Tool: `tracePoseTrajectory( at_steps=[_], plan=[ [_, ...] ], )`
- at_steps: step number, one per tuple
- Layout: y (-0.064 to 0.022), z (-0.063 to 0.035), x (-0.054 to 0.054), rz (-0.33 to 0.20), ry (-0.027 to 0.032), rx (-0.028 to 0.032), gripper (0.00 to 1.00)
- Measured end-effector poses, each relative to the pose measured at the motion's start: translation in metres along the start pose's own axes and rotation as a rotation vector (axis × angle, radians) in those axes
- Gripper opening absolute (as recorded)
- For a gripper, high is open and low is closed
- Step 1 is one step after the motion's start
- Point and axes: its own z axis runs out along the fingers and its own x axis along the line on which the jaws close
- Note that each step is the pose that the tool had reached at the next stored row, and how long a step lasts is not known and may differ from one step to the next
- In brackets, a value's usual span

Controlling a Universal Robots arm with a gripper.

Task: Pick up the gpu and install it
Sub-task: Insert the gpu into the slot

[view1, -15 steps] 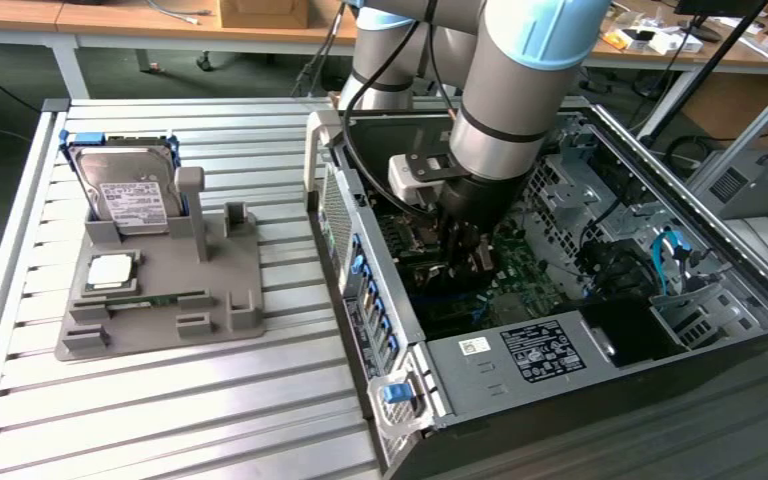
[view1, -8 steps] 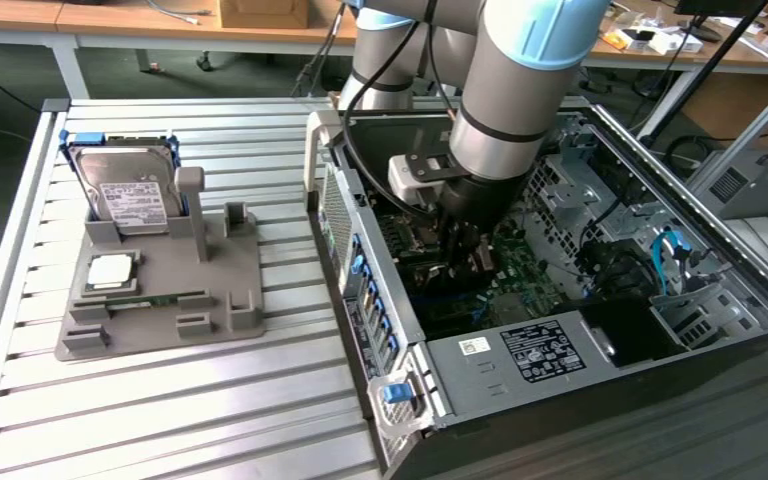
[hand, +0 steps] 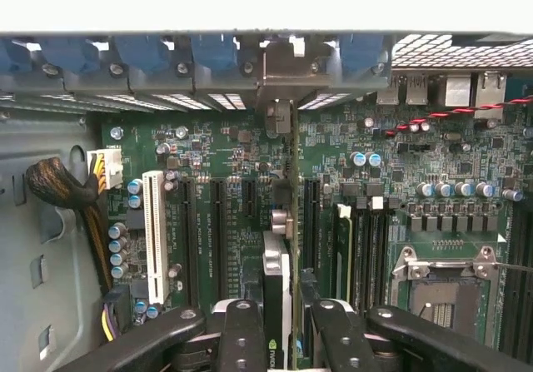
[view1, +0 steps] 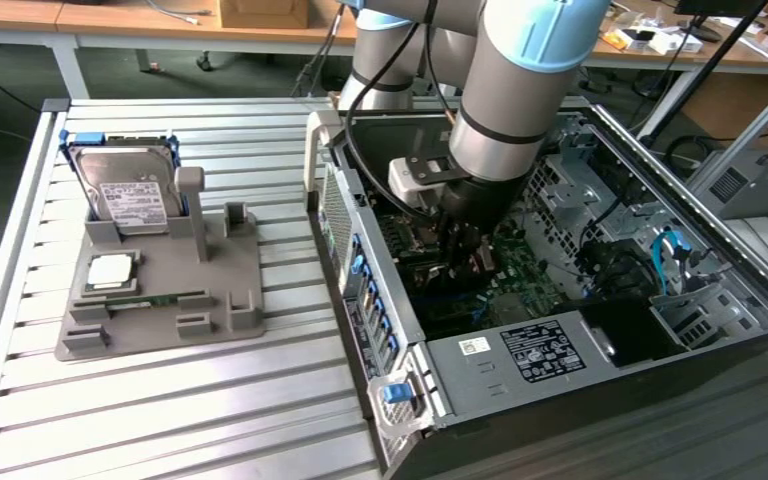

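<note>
The arm reaches down into the open computer case, which lies on its side on the slatted metal table, and the gripper hangs low over the green motherboard. In the wrist view the gripper is clenched on the gpu — the thin black card stands on edge between the two black fingers, seen end-on, with its silver-grey bracket up against the rear wall of the case beside the blue slot latches. The card runs in line with the black expansion slots, lying between them and the memory slots; whether its edge is seated in a slot cannot be told. A white slot stands further along the board, near a bundle of sleeved cables, and the empty processor socket sits on the other side. At the exterior view's left a grey parts holder rests on the table, well apart from the case, carrying a hard drive with a white label, propped upright, and a processor chip lying flat.
</note>
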Motion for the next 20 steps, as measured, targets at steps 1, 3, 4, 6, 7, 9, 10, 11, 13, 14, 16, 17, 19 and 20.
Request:
tracePoseTrajectory(
  at_steps=[1, 3, 4, 6, 7, 9, 10, 11, 13, 14, 16, 17, 19, 20],
  plan=[
    [0.0000, 0.0001, 0.0000, 0.000, 0.0001, -0.0001, 0.27],
    [0.0000, 0.0006, 0.0000, 0.000, 0.0001, 0.0000, 0.27],
    [0.0000, 0.0009, 0.0000, 0.000, 0.0000, 0.0001, 0.27],
    [0.0001, 0.0013, 0.0000, 0.000, 0.0001, 0.0000, 0.27],
    [0.0001, 0.0014, 0.0000, 0.000, 0.0000, 0.0000, 0.27],
    [0.0001, 0.0015, 0.0000, 0.000, 0.0000, 0.0000, 0.27],
    [0.0001, 0.0015, 0.0000, 0.000, 0.0000, 0.0001, 0.27],
    [0.0001, 0.0015, 0.0000, 0.000, -0.0001, 0.0001, 0.27],
    [0.0001, 0.0019, 0.0000, 0.000, -0.0001, 0.0001, 0.27],
    [0.0001, 0.0022, 0.0000, 0.000, -0.0002, 0.0002, 0.27],
    [0.0001, 0.0029, 0.0000, 0.000, 0.0001, 0.0000, 0.27],
    [0.0002, 0.0034, 0.0001, 0.000, 0.0004, -0.0001, 0.27],
    [0.0002, 0.0039, 0.0001, 0.000, 0.0008, -0.0003, 0.27],
    [0.0002, 0.0039, 0.0001, 0.000, 0.0007, -0.0001, 0.27]
  ],
)
